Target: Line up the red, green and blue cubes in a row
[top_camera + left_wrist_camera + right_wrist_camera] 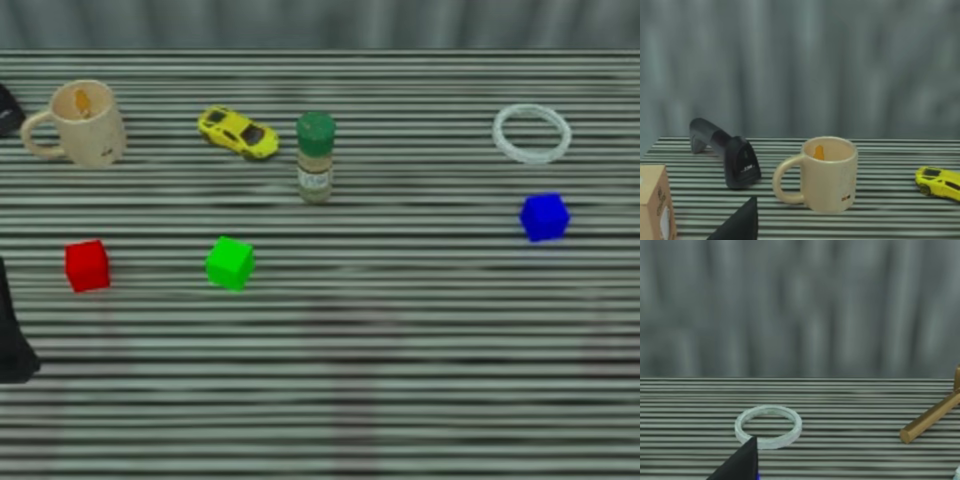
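The three cubes sat spread out across the striped table [400, 400], nowhere near a tidy row. The red cube [87, 265] was on the left side, the green cube [230, 263] just to its right at about the same depth, with a clear gap between them. The blue cube [544, 216] was way off on the right, well apart from the other two and a bit farther back.

Clutter filled the back half. A cream mug [88, 123] stood at the back left, handle pointing left, with something orange inside. A yellow toy car [238, 132] lay angled to its right, and a green-capped spice jar [315, 157] stood upright near the middle, behind and to the right of the green cube. A white ring [531, 133] lay flat at the back right, behind the blue cube. Nothing sat directly between the green and blue cubes.

The left wrist view also showed a black handheld scanner [725, 152] beside the mug and a cardboard box [655, 205] at the edge. The right wrist view showed a wooden piece [932, 417] lying off to one side of the ring.

The left arm [12, 330] only poked in at the left edge of the top view, beside the red cube; whether its fingers were spread or pressed together couldn't be told. The right arm showed only as a dark tip in its own wrist view, same story there.
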You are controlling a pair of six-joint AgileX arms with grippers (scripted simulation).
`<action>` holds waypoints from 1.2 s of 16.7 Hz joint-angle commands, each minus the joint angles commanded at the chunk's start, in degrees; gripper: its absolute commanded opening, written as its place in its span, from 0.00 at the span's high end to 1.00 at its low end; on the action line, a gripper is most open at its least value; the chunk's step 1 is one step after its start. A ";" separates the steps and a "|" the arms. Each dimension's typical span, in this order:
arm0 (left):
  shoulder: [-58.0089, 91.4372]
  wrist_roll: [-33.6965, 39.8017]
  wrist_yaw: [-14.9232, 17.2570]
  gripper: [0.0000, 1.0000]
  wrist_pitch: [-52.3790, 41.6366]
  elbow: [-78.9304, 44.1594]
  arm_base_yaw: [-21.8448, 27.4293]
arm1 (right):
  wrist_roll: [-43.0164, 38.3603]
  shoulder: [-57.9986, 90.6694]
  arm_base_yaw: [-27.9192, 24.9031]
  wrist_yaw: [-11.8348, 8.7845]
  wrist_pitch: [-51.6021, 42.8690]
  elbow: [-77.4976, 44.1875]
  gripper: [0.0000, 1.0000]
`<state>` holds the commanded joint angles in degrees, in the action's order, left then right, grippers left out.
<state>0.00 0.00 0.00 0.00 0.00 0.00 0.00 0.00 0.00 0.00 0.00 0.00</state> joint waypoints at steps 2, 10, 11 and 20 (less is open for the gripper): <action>0.00 0.00 0.00 0.00 0.00 0.00 0.00 | 0.00 0.00 0.00 0.00 0.00 0.00 0.00; 21.63 3.48 0.08 0.00 -12.48 -18.89 0.87 | 0.00 0.00 0.00 0.00 0.00 0.00 0.00; 26.97 4.19 0.05 0.00 -15.22 -22.87 1.02 | 0.00 0.00 0.00 0.00 0.00 0.00 0.00; 82.71 10.92 -0.24 0.00 -42.71 -60.85 2.75 | 0.00 0.00 0.00 0.00 0.00 0.00 0.00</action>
<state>82.71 10.92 -0.24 -42.71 -60.85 2.75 0.00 0.00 0.00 0.00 0.00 0.00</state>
